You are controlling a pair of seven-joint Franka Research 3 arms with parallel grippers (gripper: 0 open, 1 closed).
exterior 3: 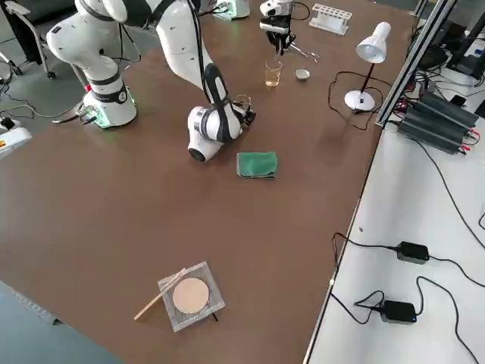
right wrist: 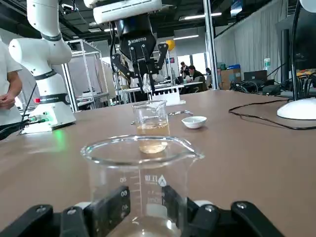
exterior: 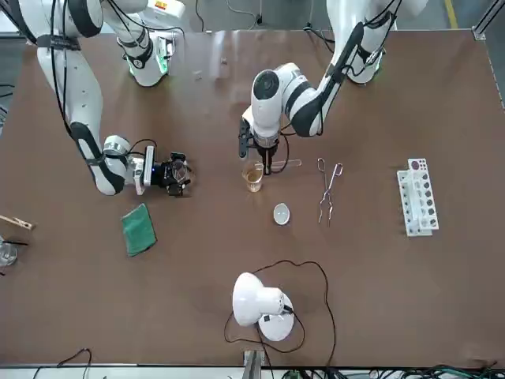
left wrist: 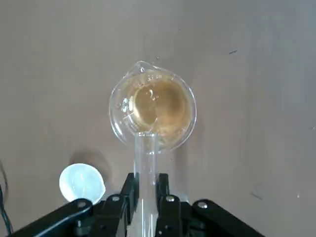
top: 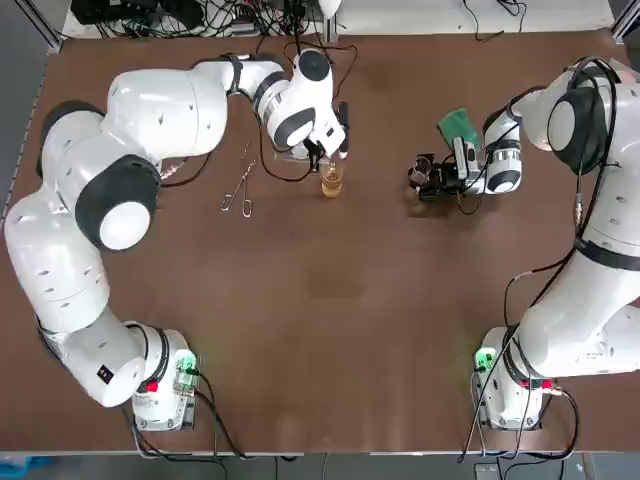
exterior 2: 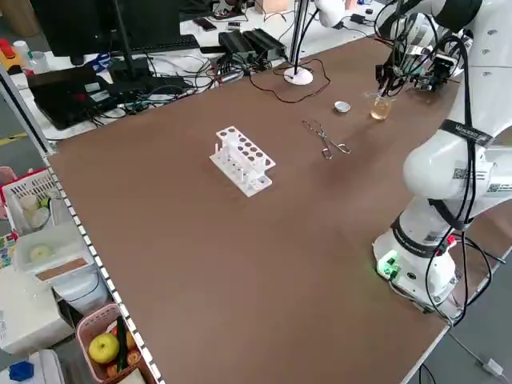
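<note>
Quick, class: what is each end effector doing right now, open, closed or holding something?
Left end effector: closed on a test tube, above the amber-liquid beaker.
Right end effector: closed on a clear beaker.

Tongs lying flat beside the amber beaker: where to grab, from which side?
Grip the tongs at the pivot where the two arms cross, coming straight down from above. They lie flat on the table, so there is no side access. The arms are narrowest together at the pivot, while the ring handles splay wide.
</note>
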